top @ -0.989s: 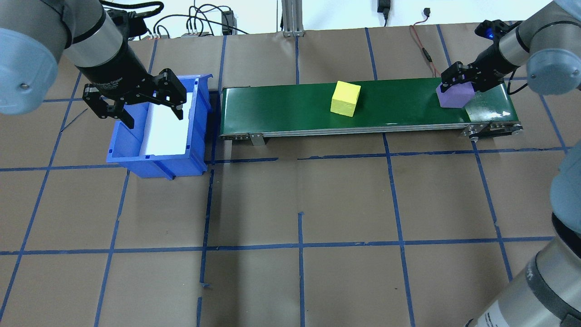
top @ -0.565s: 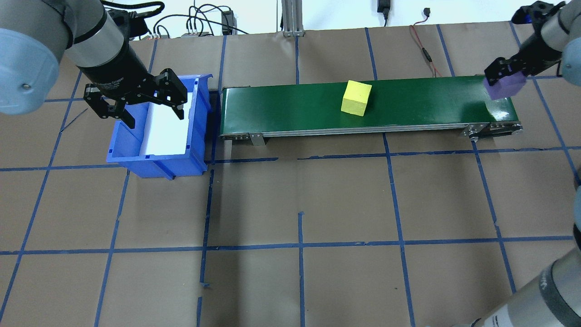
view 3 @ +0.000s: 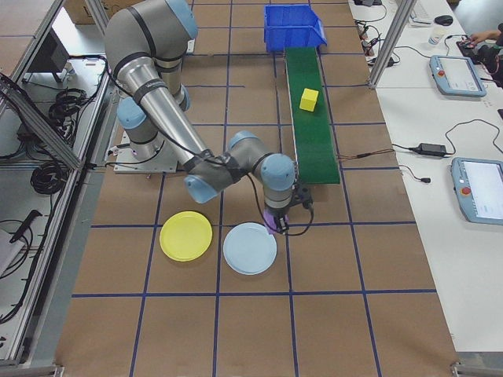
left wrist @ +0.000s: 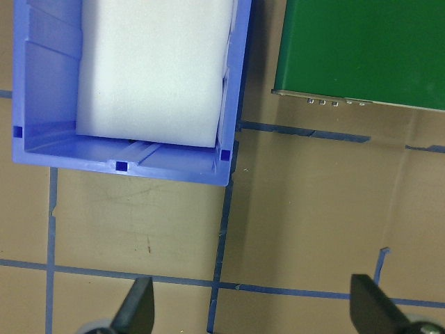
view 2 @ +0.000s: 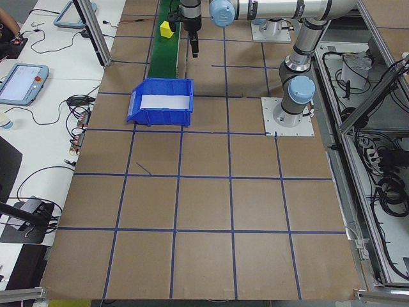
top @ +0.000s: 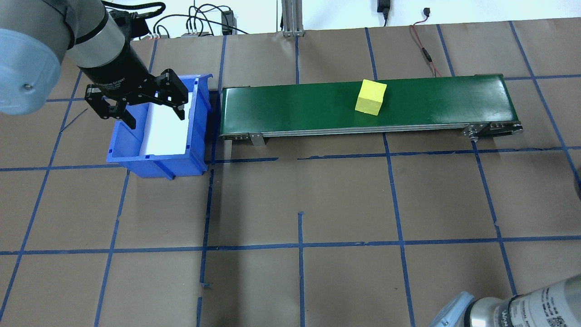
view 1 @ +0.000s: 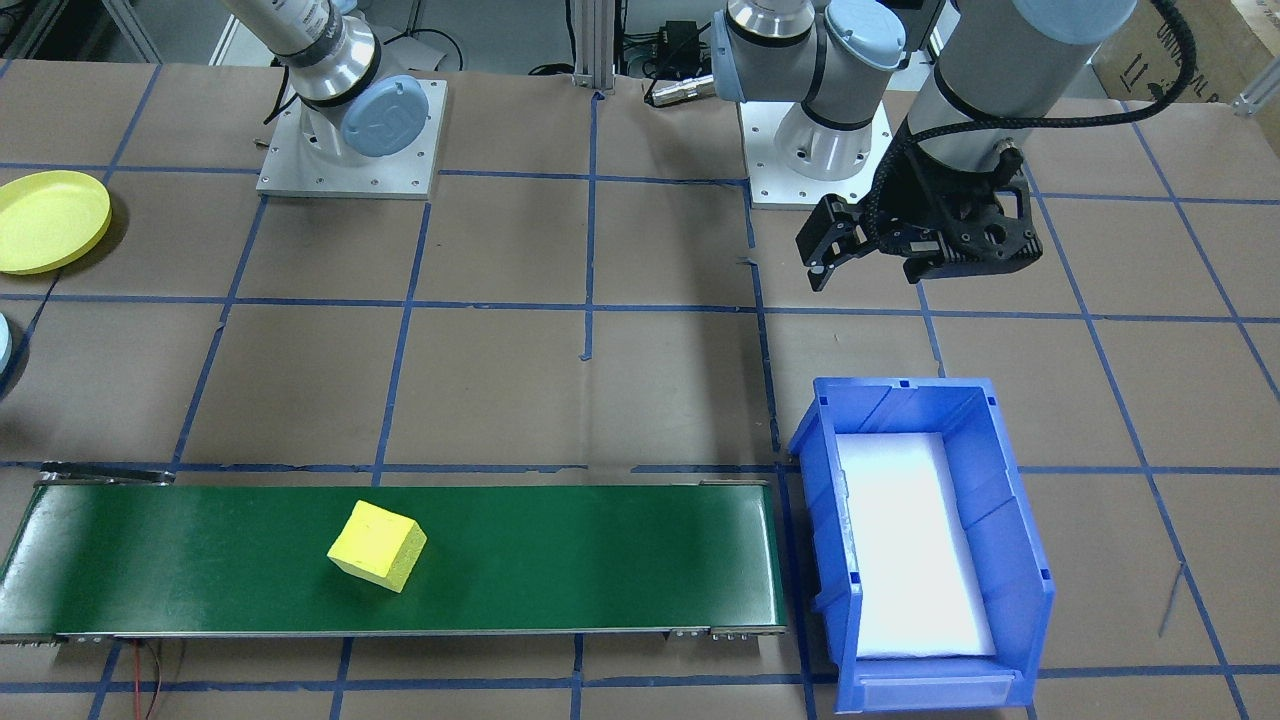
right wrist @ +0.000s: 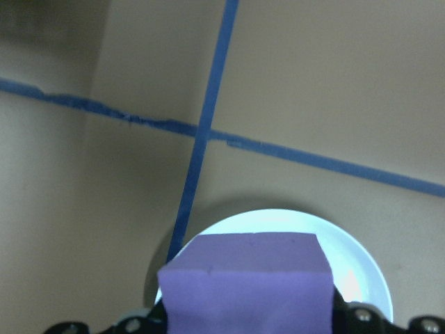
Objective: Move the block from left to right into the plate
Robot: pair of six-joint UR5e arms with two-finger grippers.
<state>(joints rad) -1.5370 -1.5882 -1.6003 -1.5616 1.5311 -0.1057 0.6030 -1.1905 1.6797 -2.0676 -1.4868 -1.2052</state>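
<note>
The right gripper (right wrist: 247, 323), clamped on the purple foam cube (right wrist: 247, 282), hangs over the pale blue round plate (right wrist: 348, 257). Next, I judge, comes lowering and release. The left gripper (top: 136, 102) hovers with jaws apart.

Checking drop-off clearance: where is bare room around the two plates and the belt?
Bare paper lies all around the yellow plate and light blue plate, which nearly touch. The belt is bare right of the yellow block. Crowded: the right end effector, holding the purple block.

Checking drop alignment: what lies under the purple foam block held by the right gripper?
Under the purple foam block, the round pale blue plate shows past its top and sides. The plate's middle is covered by the block.
</note>
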